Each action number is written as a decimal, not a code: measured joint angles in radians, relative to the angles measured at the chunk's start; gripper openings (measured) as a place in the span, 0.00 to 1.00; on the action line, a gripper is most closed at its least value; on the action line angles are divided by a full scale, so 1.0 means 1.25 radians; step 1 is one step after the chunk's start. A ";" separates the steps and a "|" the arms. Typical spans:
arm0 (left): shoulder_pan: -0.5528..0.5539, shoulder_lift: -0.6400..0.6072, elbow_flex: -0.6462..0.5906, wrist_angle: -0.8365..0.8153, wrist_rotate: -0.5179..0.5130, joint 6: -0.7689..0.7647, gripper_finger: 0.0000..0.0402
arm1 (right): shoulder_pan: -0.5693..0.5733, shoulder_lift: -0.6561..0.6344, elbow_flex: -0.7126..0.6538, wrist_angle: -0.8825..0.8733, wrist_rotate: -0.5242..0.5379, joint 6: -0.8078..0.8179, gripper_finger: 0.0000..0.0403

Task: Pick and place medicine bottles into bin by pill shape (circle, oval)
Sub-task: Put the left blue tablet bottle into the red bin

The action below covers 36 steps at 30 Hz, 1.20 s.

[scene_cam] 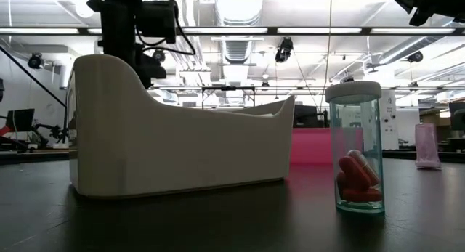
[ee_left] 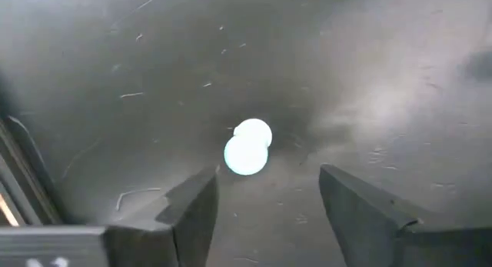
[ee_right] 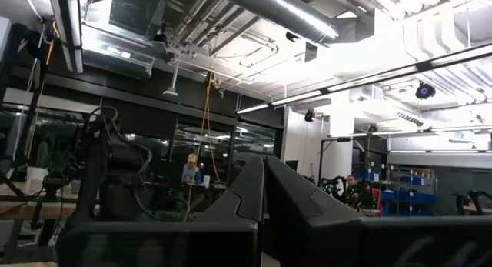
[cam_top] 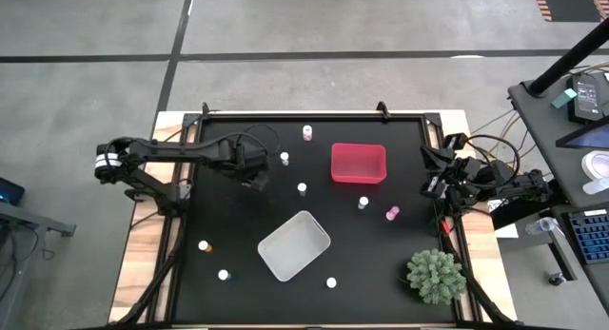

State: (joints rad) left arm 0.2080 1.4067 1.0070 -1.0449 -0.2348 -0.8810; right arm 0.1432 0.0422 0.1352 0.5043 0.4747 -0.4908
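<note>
Hovering over the black desk [cam_top: 238, 225], the left tool [cam_top: 255, 178] is holding its fingers spread above a white-capped medicine bottle [ee_left: 247, 148] standing upright just ahead. Light, rigid and probably slippery, it likely wants pinching across the body below the cap. The right tool [cam_top: 440, 173], fingers pressed together, is waiting at the desk's right edge.

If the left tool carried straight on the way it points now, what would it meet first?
Probably the small white-capped medicine bottle standing on the black table; it sits just ahead of the open left tool, though depth is unclear.

Both arms are dark and jointed, the left arm [cam_top: 162, 151] banded white near its base, the right arm [cam_top: 485, 183] trailing black cables.
</note>
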 joint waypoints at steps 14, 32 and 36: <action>0.032 0.000 -0.098 0.138 -0.016 0.018 0.53 | 0.000 0.000 0.000 -0.001 0.000 0.000 0.02; 0.039 0.000 -0.124 0.159 -0.022 0.018 0.26 | 0.000 0.000 0.000 -0.001 0.000 0.000 0.02; 0.039 0.000 -0.127 0.162 -0.017 0.018 0.19 | 0.000 0.000 0.000 -0.001 0.000 0.000 0.02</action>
State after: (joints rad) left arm 0.2562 1.4061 0.8482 -0.8421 -0.2557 -0.8589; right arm 0.1436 0.0422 0.1352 0.5030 0.4747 -0.4908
